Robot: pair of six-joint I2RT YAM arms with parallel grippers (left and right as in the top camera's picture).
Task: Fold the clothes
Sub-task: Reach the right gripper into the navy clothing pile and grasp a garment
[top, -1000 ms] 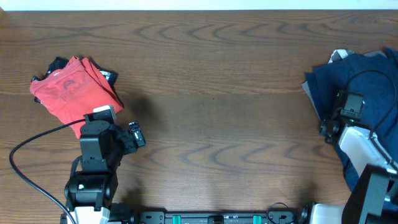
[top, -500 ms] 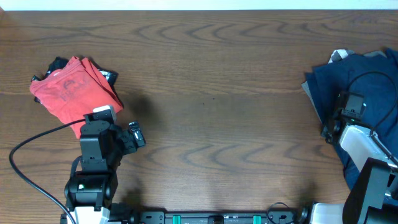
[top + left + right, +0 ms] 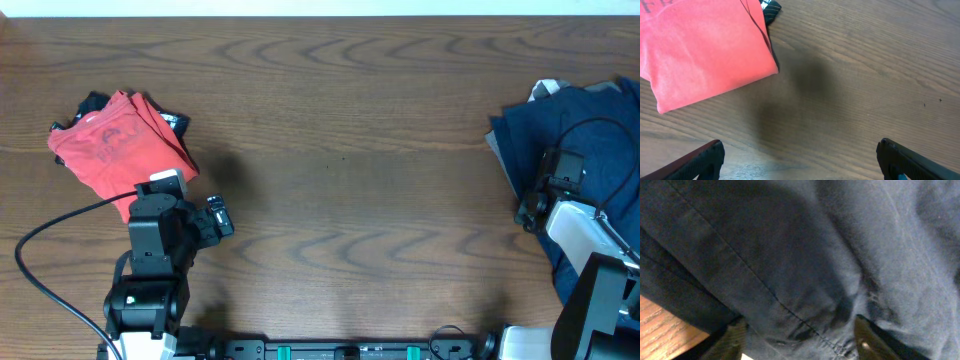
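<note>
The red T-shirt (image 3: 112, 150) lies folded at the upper left of the table (image 3: 350, 120). The left gripper (image 3: 799, 160) hangs just below it over the wood, fingers wide apart. At the right edge, the right gripper (image 3: 799, 337) presses into the navy clothes (image 3: 525, 140) with its fingers apart, and a fold seems to be bunched between them.
</note>
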